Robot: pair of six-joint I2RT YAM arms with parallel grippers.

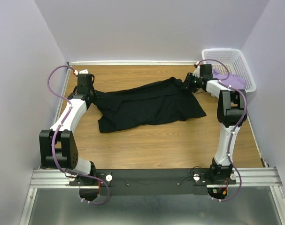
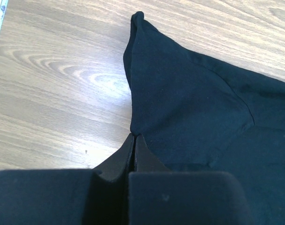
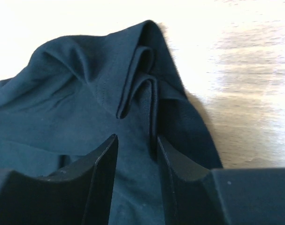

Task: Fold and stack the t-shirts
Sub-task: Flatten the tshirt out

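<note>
**Two Shirts, One Basket**

Your left gripper is pinching the one black t-shirt at its 9 o'clock corner, jaws closed. Your right gripper is straddling its 2 o'clock folds, half-open. The one lavender t-shirt is lying in the basket, 1 o'clock.

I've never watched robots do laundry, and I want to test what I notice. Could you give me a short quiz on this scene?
1. True or false: the right gripper is clamped fully shut.
2. Where is the lavender t-shirt? A. on the floor B. in the white basket C. hanging on the wall
3. Which gripper pinches the edge of the black t-shirt?
Key: 1 false, its jaws stand apart over the cloth. 2 B. 3 the left gripper.
</note>
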